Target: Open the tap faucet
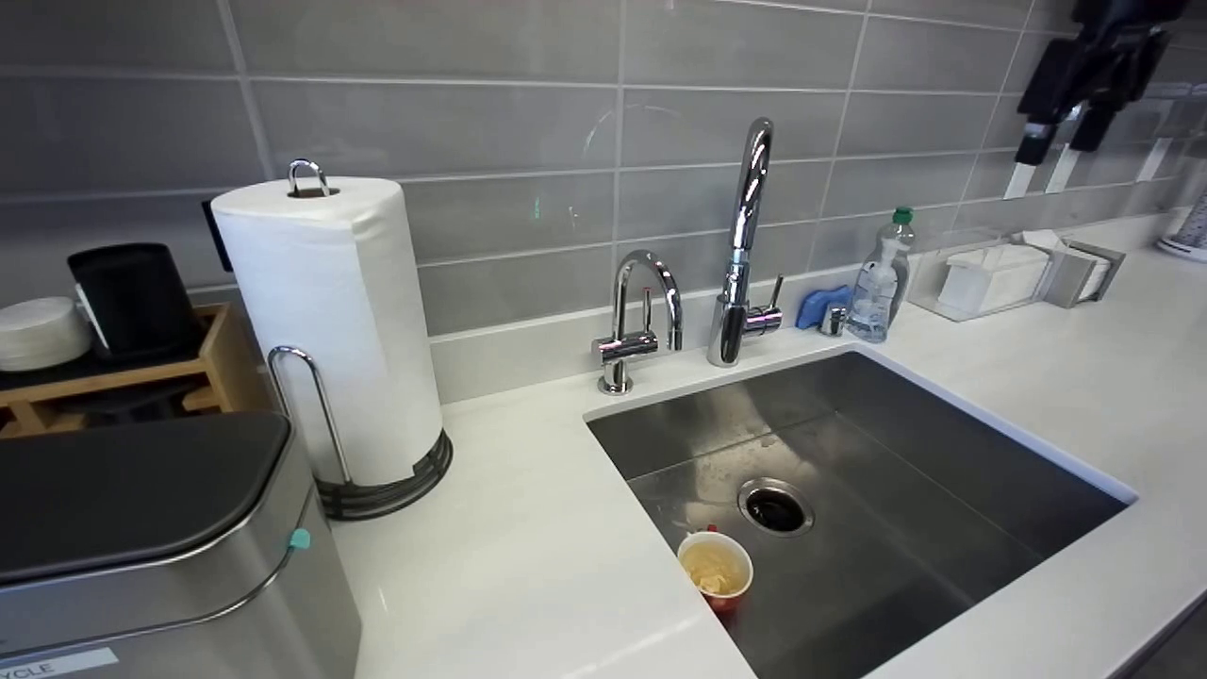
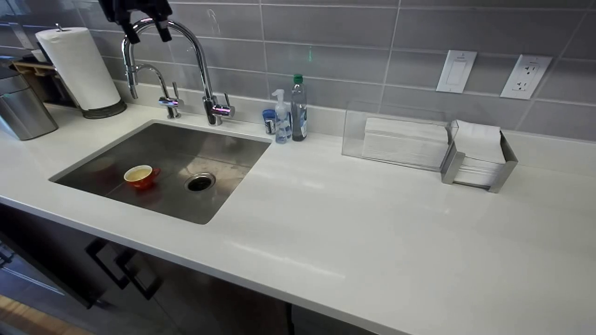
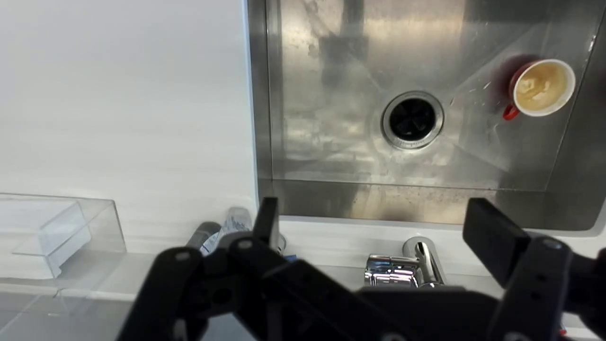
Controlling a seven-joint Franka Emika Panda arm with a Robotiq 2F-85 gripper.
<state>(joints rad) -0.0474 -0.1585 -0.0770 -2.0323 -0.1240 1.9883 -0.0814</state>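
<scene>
The tap faucet (image 1: pixel 740 255) stands just behind the sink (image 1: pixel 905 538), its lever (image 1: pixel 776 292) angled up beside its base and no stream showing below the spout (image 1: pixel 750 189); the gripper (image 3: pixel 375 227) hangs high above the sink, roughly toward its back edge, its fingers (image 3: pixel 492 237) spread wide and holding nothing; from here the tall spout could get bumped first, because the slim lever sits low beside it; a finger this far out could also topple the pump bottle (image 2: pixel 281 123) or green-capped bottle (image 2: pixel 299 111) near the sink's back corner, and a careless reach could nudge the shorter gooseneck tap (image 1: pixel 625 347), also behind the sink; inside the sink, a red cup (image 2: pixel 143 182) holds a pale brownish liquid (image 3: pixel 542 90); what fills the bottles is hard to tell; well off to the sink's side, a clear holder (image 2: pixel 353 132) and a metal holder (image 2: pixel 507 160) each carry stacked white paper (image 2: pixel 404 144).
</scene>
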